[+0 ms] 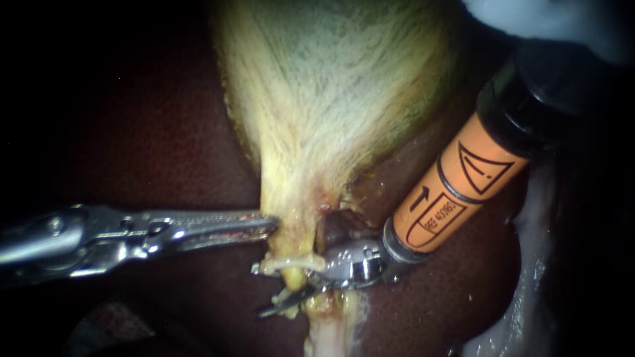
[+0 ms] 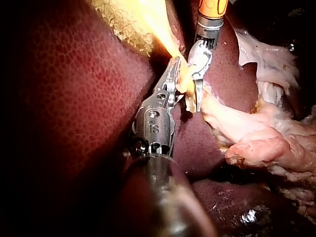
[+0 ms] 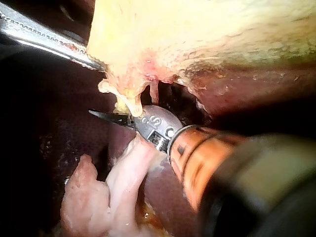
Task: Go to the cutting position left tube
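The pale gallbladder point(image 1: 331, 99) narrows downward to a neck. From it a yellowish tube point(image 1: 294, 254) runs down toward pale tissue. My left instrument point(image 1: 270, 226) comes in from the left with its jaws shut on the edge of the gallbladder's neck, as the left wrist view point(image 2: 177, 66) also shows. My right instrument point(image 1: 260, 289), on an orange shaft, reaches in from the upper right. Its thin blades stand open, one on each side of the yellowish tube. In the right wrist view one dark blade point(image 3: 106, 116) pokes out past that tube point(image 3: 126, 104). A thinner reddish tube point(image 3: 154, 94) runs beside it.
Dark red liver point(image 1: 165, 132) surrounds the gallbladder on both sides. Loose pale pink tissue point(image 2: 256, 143) lies on the liver beyond the right instrument's blades. A whitish sheet point(image 1: 529, 277) borders the liver at the right.
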Motion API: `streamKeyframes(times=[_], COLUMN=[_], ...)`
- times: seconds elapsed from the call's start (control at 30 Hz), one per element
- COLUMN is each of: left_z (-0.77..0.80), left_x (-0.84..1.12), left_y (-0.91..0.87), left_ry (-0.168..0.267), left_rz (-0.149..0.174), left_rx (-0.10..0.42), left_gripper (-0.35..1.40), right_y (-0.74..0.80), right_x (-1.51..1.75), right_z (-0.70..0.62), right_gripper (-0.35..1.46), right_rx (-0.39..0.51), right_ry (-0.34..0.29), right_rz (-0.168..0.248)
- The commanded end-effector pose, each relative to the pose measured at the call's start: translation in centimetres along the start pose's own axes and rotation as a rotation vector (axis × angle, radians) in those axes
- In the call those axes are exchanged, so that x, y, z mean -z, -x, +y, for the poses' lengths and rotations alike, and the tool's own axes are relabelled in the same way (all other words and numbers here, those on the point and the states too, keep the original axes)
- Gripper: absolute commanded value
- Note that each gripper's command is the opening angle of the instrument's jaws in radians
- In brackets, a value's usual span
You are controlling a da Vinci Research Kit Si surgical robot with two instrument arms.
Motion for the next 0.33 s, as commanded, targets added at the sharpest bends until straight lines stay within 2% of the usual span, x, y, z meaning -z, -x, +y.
streamKeyframes(times=[0.03, 0.33], left_z=[0.00, 0.00], left_x=[0.00, -0.02], left_y=[0.00, 0.00], left_ry=[0.000, 0.001], left_rz=[0.000, 0.000], left_rx=[0.000, 0.000], left_gripper=[-0.35, -0.35], right_y=[0.00, 0.03], right_x=[0.00, -0.02], right_z=[0.00, 0.00], right_gripper=[1.28, 1.28], right_rx=[0.000, -0.004], right_ry=[-0.001, -0.001], right_rz=[0.000, 0.000])
